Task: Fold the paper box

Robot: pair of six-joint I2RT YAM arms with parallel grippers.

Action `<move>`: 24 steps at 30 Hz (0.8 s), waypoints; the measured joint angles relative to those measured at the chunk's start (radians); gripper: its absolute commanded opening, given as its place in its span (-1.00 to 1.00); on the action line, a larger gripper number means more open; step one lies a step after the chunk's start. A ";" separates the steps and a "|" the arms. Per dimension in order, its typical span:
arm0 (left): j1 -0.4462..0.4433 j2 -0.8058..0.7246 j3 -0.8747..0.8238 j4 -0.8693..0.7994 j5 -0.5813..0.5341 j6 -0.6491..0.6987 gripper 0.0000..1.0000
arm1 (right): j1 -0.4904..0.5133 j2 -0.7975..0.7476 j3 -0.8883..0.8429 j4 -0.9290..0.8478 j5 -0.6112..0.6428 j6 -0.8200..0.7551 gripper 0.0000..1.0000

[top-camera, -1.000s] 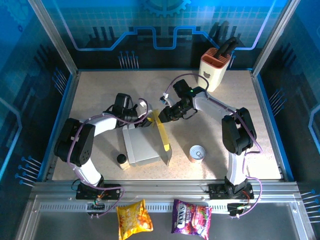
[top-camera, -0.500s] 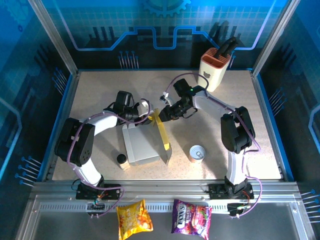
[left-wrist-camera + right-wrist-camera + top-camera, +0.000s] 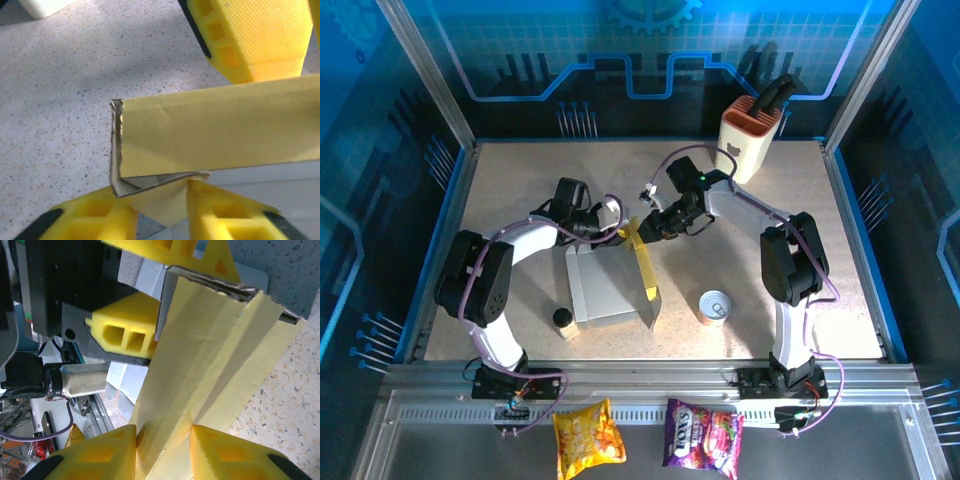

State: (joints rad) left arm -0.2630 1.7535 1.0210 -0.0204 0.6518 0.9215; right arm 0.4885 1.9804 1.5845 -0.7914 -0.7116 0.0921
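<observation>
The paper box (image 3: 603, 290) lies open in the middle of the table, its grey-white inside facing up and a long yellow wall (image 3: 646, 268) standing upright on its right side. My left gripper (image 3: 617, 233) is at the box's far corner. In the left wrist view it (image 3: 160, 200) is shut on a folded yellow corner flap (image 3: 167, 207), with both fingers touching the card. From the right, my right gripper (image 3: 645, 228) meets the same far end; in the right wrist view it (image 3: 164, 435) is shut on the yellow wall (image 3: 200, 365), which spans the gap between its fingers.
A cream knife block (image 3: 750, 135) with an orange top stands at the back right. A tin can (image 3: 716, 305) sits right of the box, and a small black-capped bottle (image 3: 563, 321) sits at its near left corner. Two snack bags (image 3: 588, 436) lie below the table's front rail.
My left gripper's jaws have narrowed onto the corner flap and its arm has shifted slightly right. The right gripper has barely moved and keeps its hold on the yellow wall.
</observation>
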 measured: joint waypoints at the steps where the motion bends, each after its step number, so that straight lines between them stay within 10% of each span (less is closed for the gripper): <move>1: 0.000 0.000 0.003 -0.001 0.000 0.001 -0.59 | 0.000 0.001 0.002 -0.005 0.000 0.000 -0.33; 13: -0.018 0.002 0.010 0.019 -0.032 -0.074 -0.81 | -0.014 0.000 0.006 -0.014 0.002 -0.007 -0.17; 24: -0.116 -0.074 -0.064 0.113 -0.318 -0.353 -0.80 | -0.028 0.000 0.015 -0.015 0.031 -0.008 -0.24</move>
State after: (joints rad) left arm -0.3786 1.6794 0.9565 0.0925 0.3336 0.5682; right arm 0.4603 1.9808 1.5993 -0.8062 -0.6804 0.0841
